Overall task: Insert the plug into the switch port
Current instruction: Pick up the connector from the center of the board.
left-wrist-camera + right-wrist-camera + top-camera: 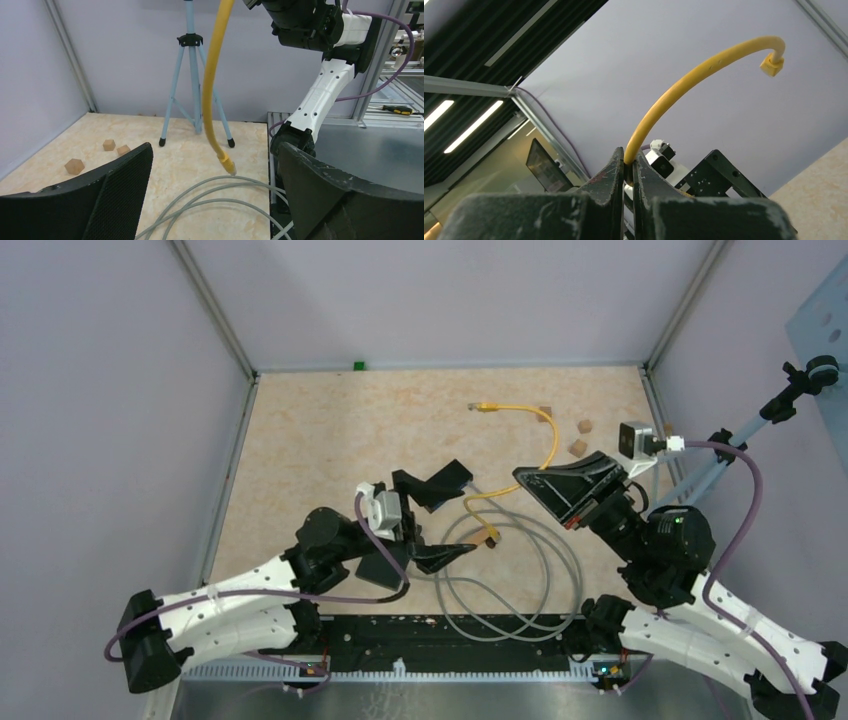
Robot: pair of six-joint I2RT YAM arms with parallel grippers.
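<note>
Left gripper (466, 513) points toward 3 o'clock, fingers spread wide apart. Right gripper (522, 476) points toward 10 o'clock, fingers pinched on the cable (704, 67).

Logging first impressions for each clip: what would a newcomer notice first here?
The yellow cable stands out, pinched in the shut right tool and arching up to a plug. The left tool gapes open, with the cable's other plug dangling in front of it, by grey cable loops at the table's near side.
</note>
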